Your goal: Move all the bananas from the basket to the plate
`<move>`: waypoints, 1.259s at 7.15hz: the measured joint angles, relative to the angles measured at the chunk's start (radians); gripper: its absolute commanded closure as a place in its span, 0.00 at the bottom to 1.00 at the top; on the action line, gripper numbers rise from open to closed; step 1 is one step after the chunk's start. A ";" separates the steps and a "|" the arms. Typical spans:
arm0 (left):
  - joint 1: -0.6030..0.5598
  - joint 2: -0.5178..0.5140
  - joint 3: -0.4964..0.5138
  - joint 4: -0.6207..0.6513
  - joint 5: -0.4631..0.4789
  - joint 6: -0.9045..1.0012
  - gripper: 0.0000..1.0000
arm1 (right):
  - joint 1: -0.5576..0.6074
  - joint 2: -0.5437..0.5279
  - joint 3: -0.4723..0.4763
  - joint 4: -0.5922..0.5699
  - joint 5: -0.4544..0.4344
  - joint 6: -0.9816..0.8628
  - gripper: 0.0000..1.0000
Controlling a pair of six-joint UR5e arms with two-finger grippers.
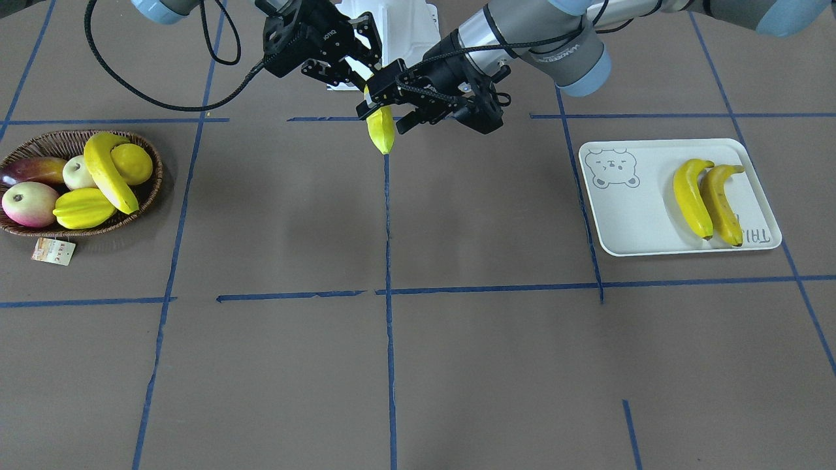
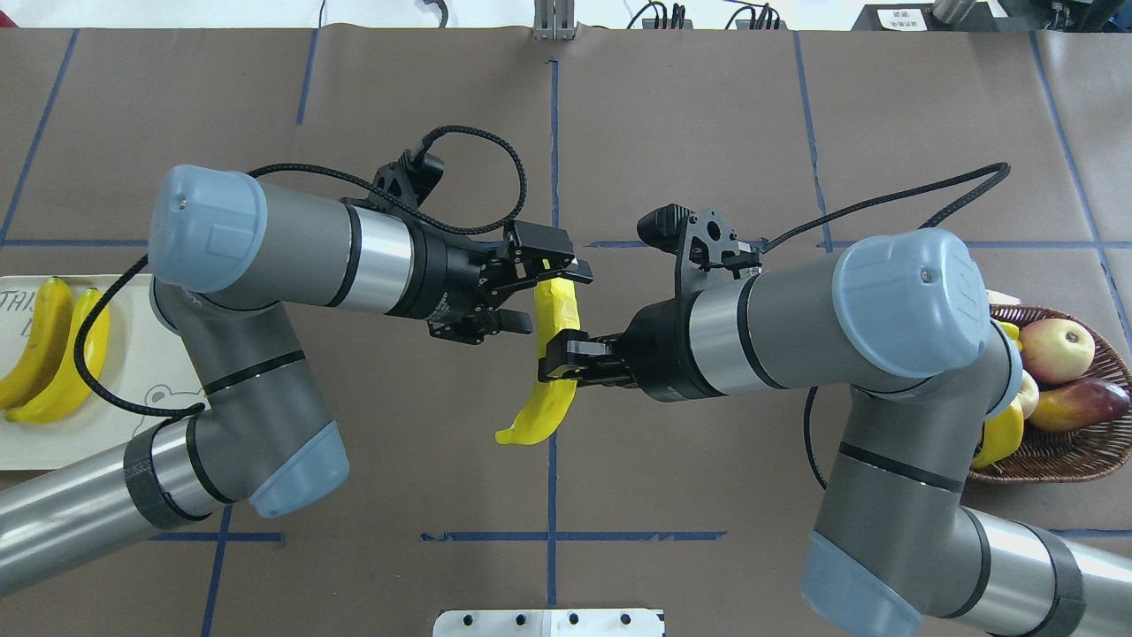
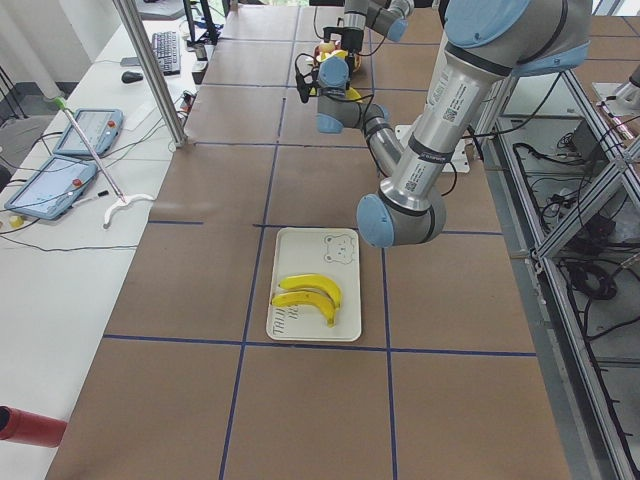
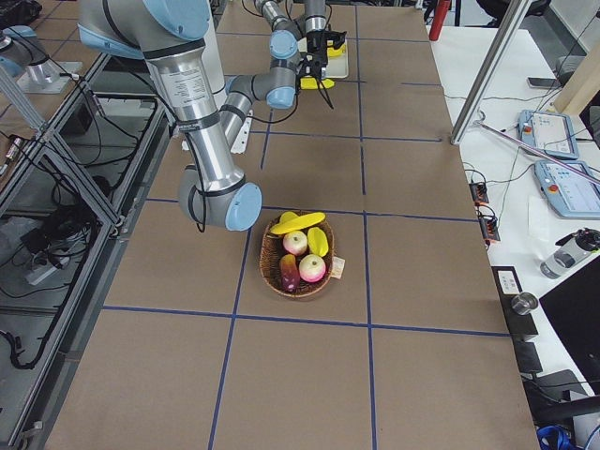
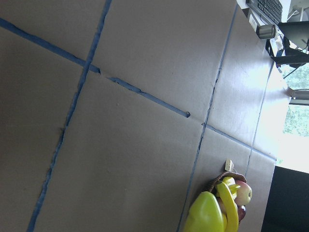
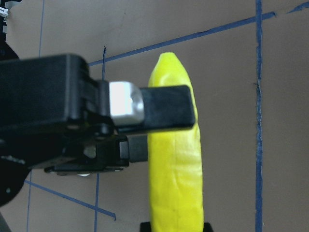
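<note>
One banana [image 2: 553,389] hangs in the air over the table's middle, also in the front view [image 1: 381,130]. My right gripper [image 2: 559,356] is shut on its middle. My left gripper [image 2: 553,299] is open, with its jaws either side of the banana's far end; one of its fingers [image 6: 164,106] crosses the banana in the right wrist view. Two bananas [image 1: 691,199] [image 1: 722,205] lie side by side on the white bear-print plate [image 1: 627,222] on my left. One banana [image 1: 108,173] lies across the fruit in the wicker basket [image 1: 65,135] on my right.
The basket also holds a lemon [image 1: 132,163], a starfruit [image 1: 83,209], apples [image 1: 29,203] and a mango [image 1: 32,170]; its paper tag [image 1: 53,251] lies on the table. Blue tape lines cross the brown table. The white robot base [image 1: 392,26] sits behind the grippers.
</note>
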 measured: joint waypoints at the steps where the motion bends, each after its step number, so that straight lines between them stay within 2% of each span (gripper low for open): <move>1: 0.013 -0.002 0.000 0.000 0.006 0.000 0.87 | 0.000 0.001 0.000 0.000 -0.001 0.000 0.99; 2: 0.019 0.000 0.000 -0.001 0.008 0.003 1.00 | -0.001 0.001 0.000 0.000 -0.001 -0.002 0.93; 3: 0.020 0.003 0.000 -0.003 0.008 0.012 1.00 | 0.000 0.001 0.000 0.000 -0.001 -0.005 0.29; 4: 0.020 0.005 -0.001 -0.003 0.007 0.022 1.00 | 0.000 0.000 0.000 0.000 0.000 -0.006 0.00; 9: -0.003 0.014 -0.003 0.015 -0.002 0.034 1.00 | 0.009 -0.008 0.027 -0.002 0.007 -0.002 0.00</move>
